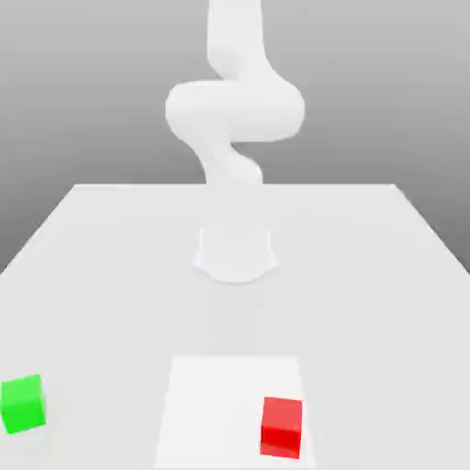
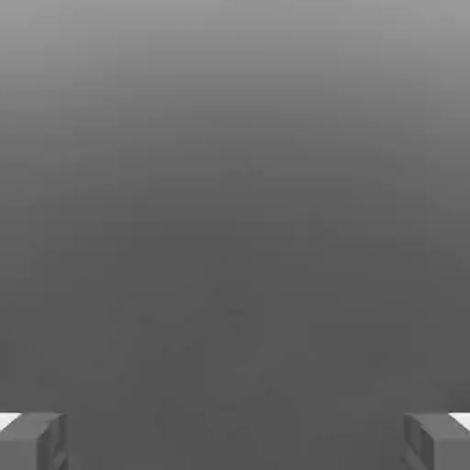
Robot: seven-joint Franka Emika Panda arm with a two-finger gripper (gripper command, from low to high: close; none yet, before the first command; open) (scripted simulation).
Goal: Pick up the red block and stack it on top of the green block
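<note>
A red block (image 1: 281, 427) rests on the white table at the front, toward the exterior view's right. A green block (image 1: 22, 403) sits on the table at the front, far to the exterior view's left, well apart from the red one. In the hand view my gripper (image 2: 235, 442) is open, its two grey fingertips (image 2: 32, 441) spread wide with nothing between them and plain grey background beyond. The white arm (image 1: 234, 110) rises from its base (image 1: 235, 252) at mid-table and bends upward out of the exterior view.
The red block lies on a brighter white square patch (image 1: 220, 404) of the table (image 1: 110, 266). The table's front edge is out of view.
</note>
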